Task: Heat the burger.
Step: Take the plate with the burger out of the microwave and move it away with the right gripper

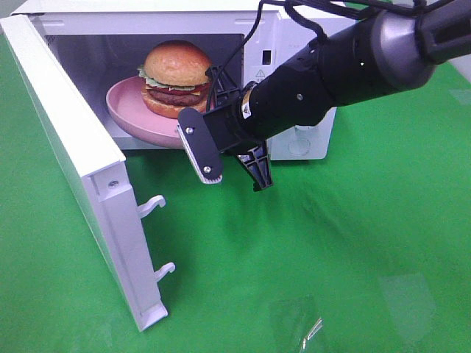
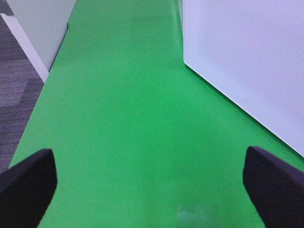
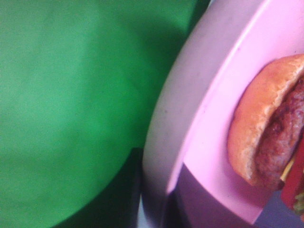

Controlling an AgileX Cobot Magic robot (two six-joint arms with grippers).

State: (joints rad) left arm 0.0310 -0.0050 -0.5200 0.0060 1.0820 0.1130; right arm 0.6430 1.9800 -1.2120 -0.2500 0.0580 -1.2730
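Observation:
The burger (image 1: 176, 77), with its glossy bun, lettuce and dark patty, sits on a pink plate (image 1: 132, 118) that is partly inside the open microwave (image 1: 294, 59), its front rim sticking out of the opening. My right gripper (image 1: 218, 92) reaches in from the right, shut on the plate's right rim beside the burger. The right wrist view shows the plate's rim (image 3: 190, 109) and the burger (image 3: 270, 128) very close; its dark fingertips pinch the rim at the bottom there. My left gripper (image 2: 152, 190) hangs open over bare green cloth, holding nothing, and is out of the high view.
The microwave door (image 1: 81, 154) swings out to the front left, with two latch hooks (image 1: 158, 235) on its edge. Green cloth (image 1: 331, 257) covers the table. The left wrist view shows a white perforated panel (image 2: 247, 61) and grey floor (image 2: 19, 85) past the table edge.

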